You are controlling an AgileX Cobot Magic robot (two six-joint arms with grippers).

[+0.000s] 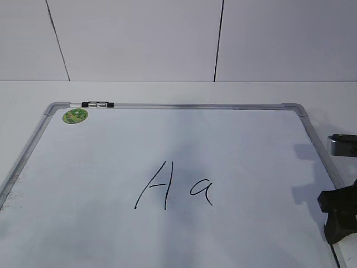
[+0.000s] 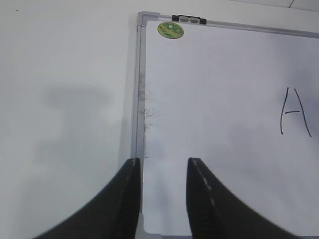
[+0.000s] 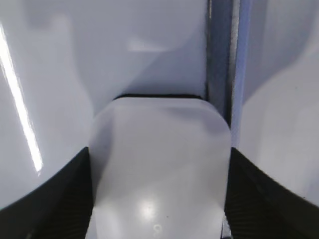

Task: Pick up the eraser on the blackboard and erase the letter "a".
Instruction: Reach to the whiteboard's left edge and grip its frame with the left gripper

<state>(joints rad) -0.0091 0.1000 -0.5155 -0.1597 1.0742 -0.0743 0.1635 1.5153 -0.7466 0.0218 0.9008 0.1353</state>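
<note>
on my right wrist feed the right gripper [image 3: 159, 199] has its two black fingers [image 3: 55, 199] pressed against both sides of the eraser [image 3: 159, 164], so i read it as clamped on that white block, whose thin black underside shows as a dark line along its far edge. the eraser sits at the right edge of the blackboard [image 1: 111, 156], with the grey frame rail [image 3: 219, 59] running just beside its far right corner; whether it is lifted or resting on the surface i cannot tell. in the exterior view only a dark part of that gripper [image 1: 340, 209] pokes in at the right edge of the board, and the eraser itself is not visible there. the left gripper [image 2: 162, 199] hangs over the board's left frame rail with its jaws apart and nothing between them. out on the board, the letter "a" [image 1: 201, 190] is intact, just right of the capital "A" [image 1: 153, 187], well apart from the right gripper. i judge the pickup step is in hand, wiping not begun. next calls for carrying the eraser left to the small letter, black face down, and rubbing without touching the capital.
</note>
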